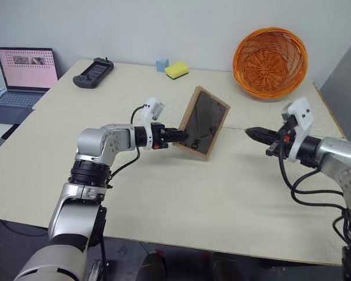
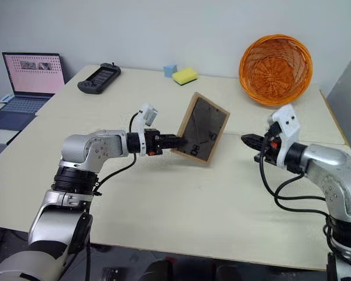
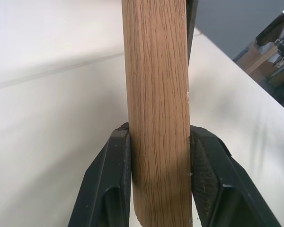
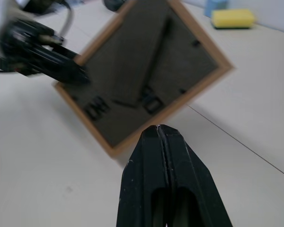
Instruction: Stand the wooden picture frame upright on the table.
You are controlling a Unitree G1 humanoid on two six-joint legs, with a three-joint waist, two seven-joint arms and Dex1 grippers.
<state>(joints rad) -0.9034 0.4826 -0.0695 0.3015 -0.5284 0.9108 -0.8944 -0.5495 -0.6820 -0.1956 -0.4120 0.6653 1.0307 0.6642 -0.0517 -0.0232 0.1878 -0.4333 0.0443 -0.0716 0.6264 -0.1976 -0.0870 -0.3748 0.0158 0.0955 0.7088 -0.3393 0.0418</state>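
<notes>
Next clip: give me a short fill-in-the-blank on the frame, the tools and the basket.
1. The left tool grips the small light-wood picture frame by its ____ edge.
2. The right tool is ____ and holds nothing.
3. The orange wicker basket lies at the pale cream table's far ____ corner.

Missing: wooden; shut; right

Head stereo pair high over table [image 1: 164,193], wrist cameras close, sharing frame [image 4: 146,71]

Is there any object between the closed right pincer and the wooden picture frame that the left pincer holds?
Nothing visible. The right pincer faces the light-wood picture frame's dark back across an open gap above the pale cream table. The left pincer grips the frame's opposite edge.
</notes>
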